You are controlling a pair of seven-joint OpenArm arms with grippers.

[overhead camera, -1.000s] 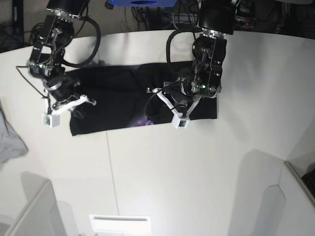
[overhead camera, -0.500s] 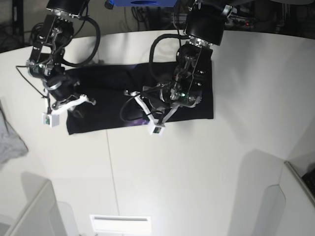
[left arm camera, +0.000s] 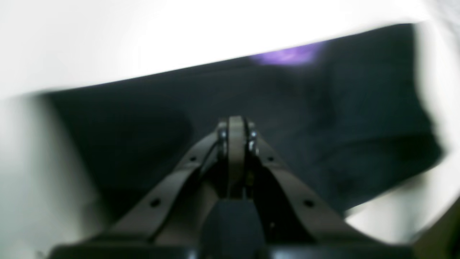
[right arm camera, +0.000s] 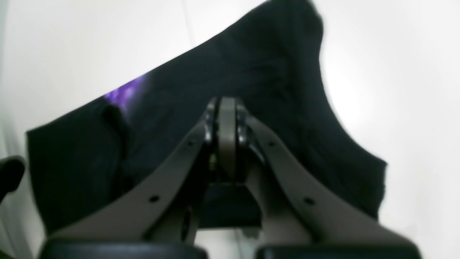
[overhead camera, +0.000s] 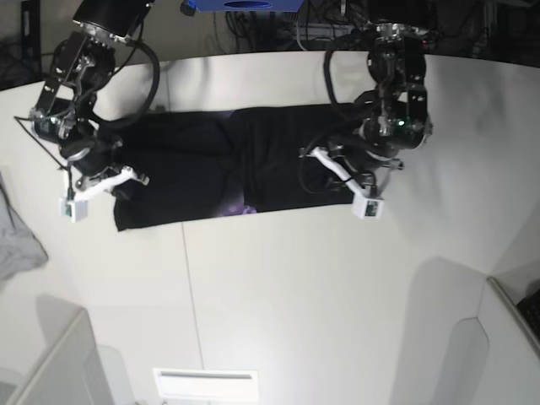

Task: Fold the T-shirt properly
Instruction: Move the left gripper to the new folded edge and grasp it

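Left wrist view: left gripper (left arm camera: pixel 235 124) jaws pressed closed, nothing between them, hovering over the black T-shirt (left arm camera: pixel 323 118); purple print (left arm camera: pixel 287 55) near its far edge, picture blurry.

Right wrist view: right gripper (right arm camera: pixel 226 108) jaws also closed and empty, above the shirt's end.

Base view: T-shirt (overhead camera: pixel 202 160) lies as a long band on the white surface (overhead camera: pixel 295 295), one arm at each end; grey cloth (overhead camera: pixel 15 240) at the left edge.

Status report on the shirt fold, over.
Left gripper shut, right gripper shut, both over the T-shirt. Neither pinches cloth. T-shirt lies in a long band on the table. Grey cloth off left, clear.
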